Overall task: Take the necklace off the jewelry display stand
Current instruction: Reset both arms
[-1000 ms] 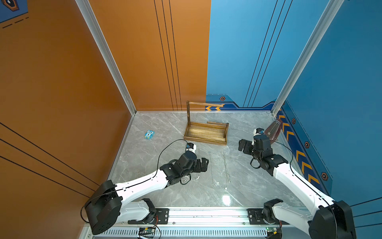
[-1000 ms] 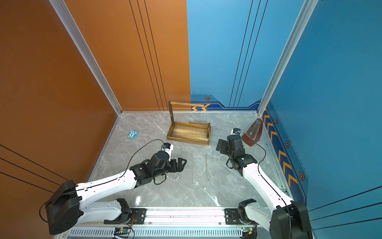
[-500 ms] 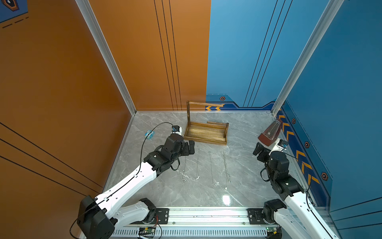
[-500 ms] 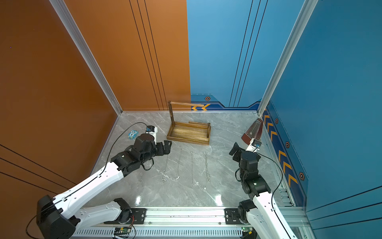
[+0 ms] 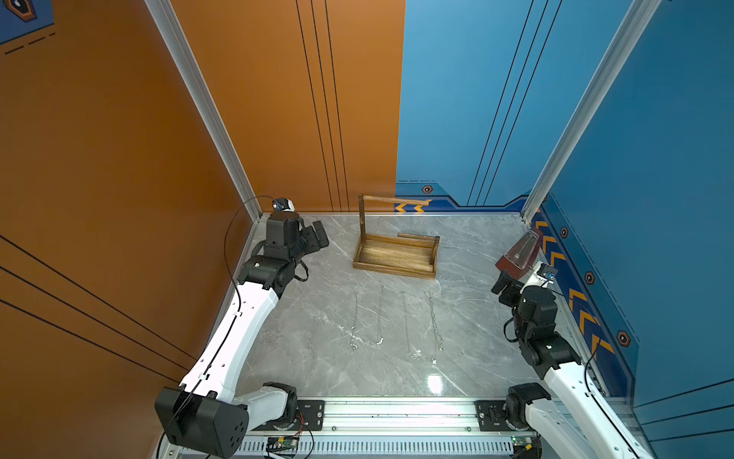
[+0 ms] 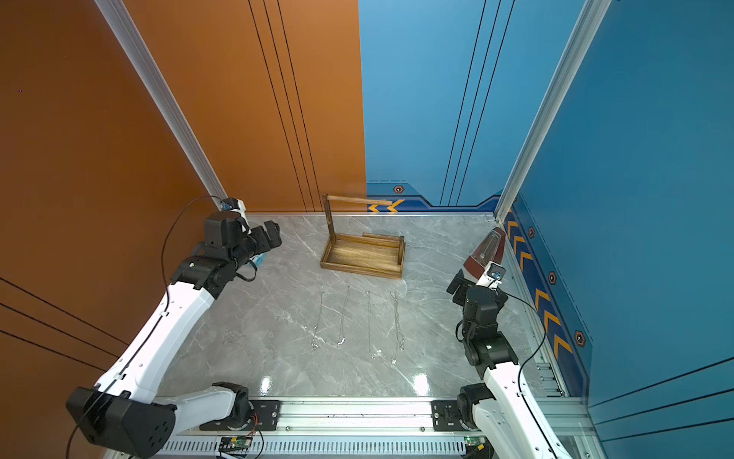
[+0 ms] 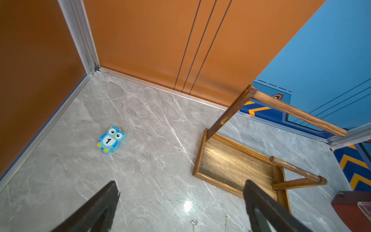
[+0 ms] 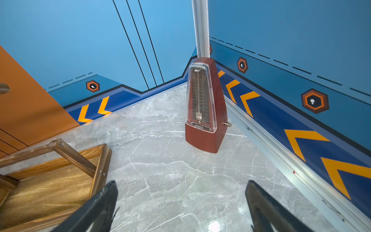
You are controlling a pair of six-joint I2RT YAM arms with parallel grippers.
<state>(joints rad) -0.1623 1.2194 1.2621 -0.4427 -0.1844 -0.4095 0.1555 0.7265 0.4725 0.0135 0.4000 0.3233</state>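
Four necklaces [image 5: 380, 314], one jewelry display stand [image 5: 393, 256], one metronome [image 5: 520, 254], one owl toy [image 7: 111, 140].

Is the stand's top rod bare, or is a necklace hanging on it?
Bare. No chain hangs from the top rod in a top view or the left wrist view; four necklaces lie on the table.

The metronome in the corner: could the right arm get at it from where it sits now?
Probably yes. The right pincer stands open and faces the metronome, with only bare tabletop between them; the jewelry display stand lies off to the side.
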